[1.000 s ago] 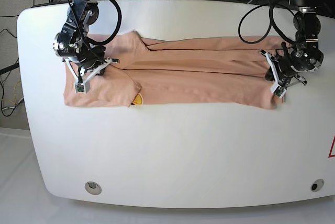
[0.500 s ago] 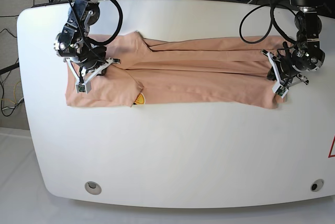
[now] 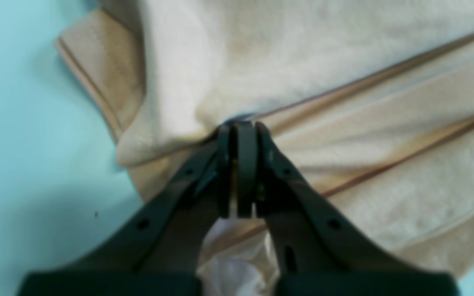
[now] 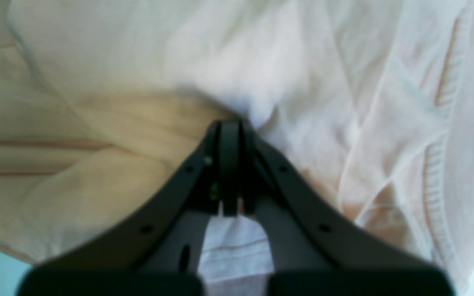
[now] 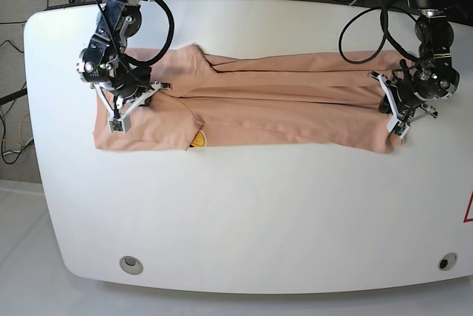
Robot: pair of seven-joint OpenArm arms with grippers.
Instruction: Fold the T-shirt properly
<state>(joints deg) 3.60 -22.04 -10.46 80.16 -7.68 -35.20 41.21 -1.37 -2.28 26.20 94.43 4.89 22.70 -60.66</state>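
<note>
The peach T-shirt (image 5: 281, 109) lies across the far half of the white table (image 5: 259, 213) as a long band folded lengthwise, its small yellow tag (image 5: 198, 138) showing at the near edge. My left gripper (image 5: 388, 105) is at the band's right end. In the left wrist view the left gripper (image 3: 237, 127) is shut, its tips pinching layered T-shirt (image 3: 344, 61) cloth. My right gripper (image 5: 137, 94) is at the collar end. In the right wrist view the right gripper (image 4: 228, 125) is shut on a bunch of T-shirt (image 4: 97, 61) cloth beside the ribbed neck (image 4: 434, 164).
Two round holes (image 5: 131, 264) (image 5: 447, 260) sit near the table's front corners. Black cables (image 5: 369, 21) loop from both arms over the far edge. A red mark (image 5: 468, 209) shows at the right edge.
Both grippers have shifted slightly to the right in the base view, and the T-shirt with its yellow tag has slid a little the same way. Both stay shut.
</note>
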